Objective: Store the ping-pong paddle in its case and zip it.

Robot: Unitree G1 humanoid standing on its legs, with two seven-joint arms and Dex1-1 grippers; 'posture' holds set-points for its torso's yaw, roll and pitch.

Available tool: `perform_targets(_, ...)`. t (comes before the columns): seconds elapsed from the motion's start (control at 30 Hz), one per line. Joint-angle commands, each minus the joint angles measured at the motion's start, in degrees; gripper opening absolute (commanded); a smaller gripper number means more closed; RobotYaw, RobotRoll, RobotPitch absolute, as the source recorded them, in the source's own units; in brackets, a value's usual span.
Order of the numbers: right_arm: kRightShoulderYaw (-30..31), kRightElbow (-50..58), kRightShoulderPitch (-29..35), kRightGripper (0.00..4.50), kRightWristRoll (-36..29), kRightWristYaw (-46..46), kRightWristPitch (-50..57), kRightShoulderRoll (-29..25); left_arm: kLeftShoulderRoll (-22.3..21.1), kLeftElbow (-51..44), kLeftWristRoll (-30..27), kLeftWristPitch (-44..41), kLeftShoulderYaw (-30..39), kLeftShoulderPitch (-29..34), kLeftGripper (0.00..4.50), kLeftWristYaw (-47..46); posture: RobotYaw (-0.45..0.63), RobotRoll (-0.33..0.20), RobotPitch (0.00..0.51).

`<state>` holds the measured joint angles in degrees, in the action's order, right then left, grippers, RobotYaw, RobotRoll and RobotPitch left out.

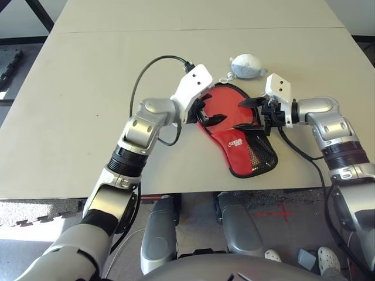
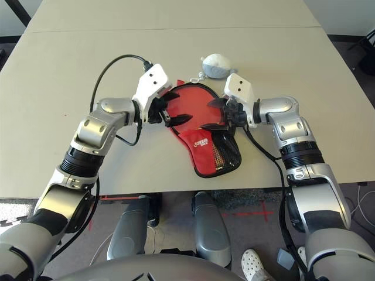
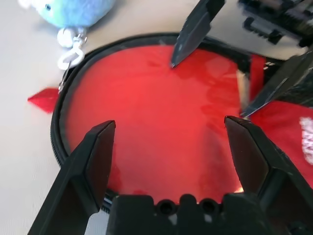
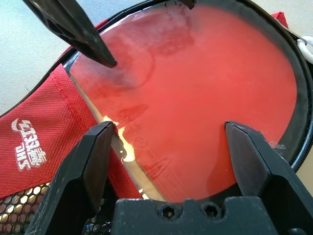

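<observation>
2 grippers flank the job on my screen, both over the near middle of the pale beige table (image 1: 70, 117). The ping-pong paddle (image 4: 205, 98), a bat with a round red rubber face, lies inside the case (image 1: 243, 146), a paddle-shaped red fabric cover with black zip trim. The round end of the case has a clear window, so I see the red face ringed by the black zip edge. The narrow end of the case points toward the table's near edge and carries a black mesh pocket (image 1: 262, 153).

On the red fabric by the mesh sits a small white logo (image 4: 27, 142). In the right wrist view it runs sideways and I cannot read its letters with any confidence. Fainter print marks the rubber face near the handle end, too pale for me to read.

The left gripper (image 1: 206, 114) hovers over the left rim of the round end, its 2 black fingers spread wide and holding nothing. The right gripper (image 1: 255, 111) is at the opposite rim, pointing inward, its fingers equally wide apart and empty. Whether either set of tips touches the window, I cannot tell.

Just beyond the case's round end lies a small whitish-grey soft bundle (image 1: 247, 65), with a white clip (image 3: 71, 46) close by the zip edge. A small red tab (image 3: 45, 99) pokes out beside the case.
</observation>
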<state>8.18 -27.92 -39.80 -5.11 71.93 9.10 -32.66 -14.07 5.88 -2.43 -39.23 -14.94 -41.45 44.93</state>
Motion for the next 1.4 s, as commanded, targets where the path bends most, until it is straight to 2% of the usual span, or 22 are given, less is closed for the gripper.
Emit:
perform_targets(0.03,3.74,-2.75,3.06,4.50,2.39,0.81,1.62,0.09,-0.46,3.86,1.88,1.60,-2.36,1.52,4.46,-1.77,-0.09,0.000,0.296)
perform_targets(0.23,-0.23,-4.28,-4.16,4.50,-0.95,2.10,2.51,-1.29,-0.42,4.65,1.82,0.84,-3.66,2.71,4.46,-2.99,-0.09,0.000,0.292)
perform_targets(0.4,-2.11,-12.64,-12.89,4.50,-0.27,-0.15,-1.10,-1.77,-0.78,3.41,1.29,-0.05,-4.53,3.51,4.46,-2.48,-0.09,0.000,0.292)
perform_targets(0.77,-0.75,-38.42,-27.54,4.50,8.93,-12.25,-17.38,-1.22,-0.53,-1.72,0.66,-3.36,-6.04,6.08,4.46,-2.80,-0.07,0.000,0.291)
perform_targets(0.97,-1.17,-44.11,-30.80,4.50,12.10,-17.01,-21.81,-0.55,-0.73,-4.92,0.48,-5.04,-6.69,7.95,4.46,-3.44,-0.03,0.000,0.290)
perform_targets(1.17,-3.56,-45.09,-33.57,4.50,11.03,-15.79,-23.61,-0.04,-0.94,-6.59,0.37,-6.16,-6.79,9.14,4.46,-4.30,-0.01,0.000,0.292)
perform_targets(1.4,-1.50,-46.61,-34.23,4.50,15.01,-18.21,-24.26,-0.76,-0.66,-7.60,0.12,-6.91,-7.11,9.65,4.46,-4.94,0.00,0.000,0.296)
